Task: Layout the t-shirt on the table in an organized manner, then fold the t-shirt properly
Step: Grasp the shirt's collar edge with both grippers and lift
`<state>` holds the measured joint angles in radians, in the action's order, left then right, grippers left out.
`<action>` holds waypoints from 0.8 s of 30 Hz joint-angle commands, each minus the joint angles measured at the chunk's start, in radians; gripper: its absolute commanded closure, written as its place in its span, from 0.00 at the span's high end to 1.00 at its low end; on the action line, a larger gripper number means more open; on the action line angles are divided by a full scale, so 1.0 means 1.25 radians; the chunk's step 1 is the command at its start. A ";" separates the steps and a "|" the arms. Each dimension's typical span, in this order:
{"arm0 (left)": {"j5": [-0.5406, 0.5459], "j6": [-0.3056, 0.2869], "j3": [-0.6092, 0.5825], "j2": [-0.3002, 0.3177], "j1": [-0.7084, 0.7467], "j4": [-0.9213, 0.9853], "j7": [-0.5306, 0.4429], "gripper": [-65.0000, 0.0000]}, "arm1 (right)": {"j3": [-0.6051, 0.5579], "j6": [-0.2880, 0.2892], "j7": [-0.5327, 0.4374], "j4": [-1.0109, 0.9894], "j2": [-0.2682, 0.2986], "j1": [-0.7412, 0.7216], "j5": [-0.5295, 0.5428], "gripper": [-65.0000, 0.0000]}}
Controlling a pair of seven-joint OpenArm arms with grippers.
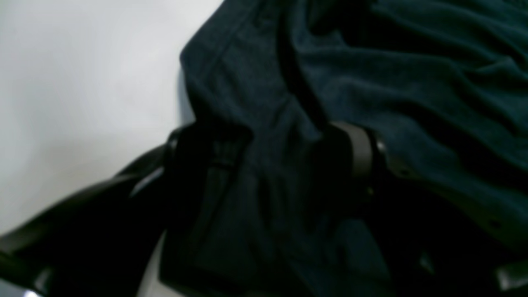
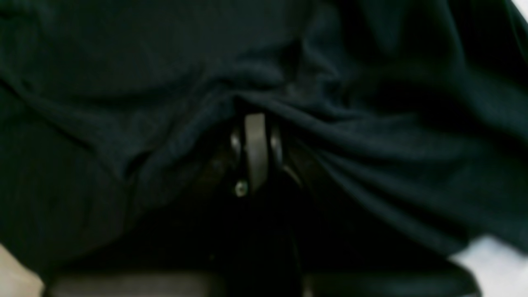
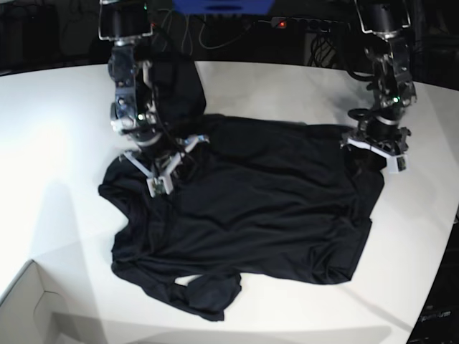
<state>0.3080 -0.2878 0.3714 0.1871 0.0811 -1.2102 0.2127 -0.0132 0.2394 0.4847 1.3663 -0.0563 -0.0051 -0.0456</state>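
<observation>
The black t-shirt (image 3: 251, 208) lies spread and rumpled on the white table (image 3: 64, 122). The right gripper (image 2: 255, 119) is pinched closed on a fold of the cloth near a sleeve; the left gripper (image 1: 272, 161) stands wide, its fingers straddling the shirt's far edge

The t-shirt (image 3: 265, 215) was plain black, without any print; close up it looked dark blue-green. The table (image 3: 57, 129) was plain white. The cardboard box corner (image 3: 25, 304) was white. Both arms were black with white parts.
</observation>
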 commanded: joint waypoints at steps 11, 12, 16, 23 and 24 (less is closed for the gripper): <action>-0.004 0.011 0.001 0.077 -0.192 0.202 0.037 0.65 | 0.006 0.003 0.028 -0.361 0.064 -0.357 -0.014 0.00; -0.004 0.011 0.002 0.079 -0.209 0.213 0.037 0.65 | 0.006 0.003 0.015 -0.387 0.073 -0.384 -0.017 0.00; -0.003 0.011 0.008 0.080 -0.230 0.186 0.037 0.65 | 0.006 0.001 0.004 -0.399 0.106 -0.436 -0.014 0.00; 0.003 0.011 0.009 0.072 -0.156 -0.104 0.089 0.65 | 0.085 0.003 0.023 -0.227 0.145 -0.406 -0.013 0.04; 0.005 0.011 0.009 0.062 -0.133 -0.169 0.120 0.65 | 0.103 0.003 0.036 -0.180 0.145 -0.393 -0.013 0.08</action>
<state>0.3134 -0.2653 0.3820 0.2623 -0.0772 -1.4158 0.3771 0.1177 0.2451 0.5503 1.1301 0.1207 -0.4725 -0.0727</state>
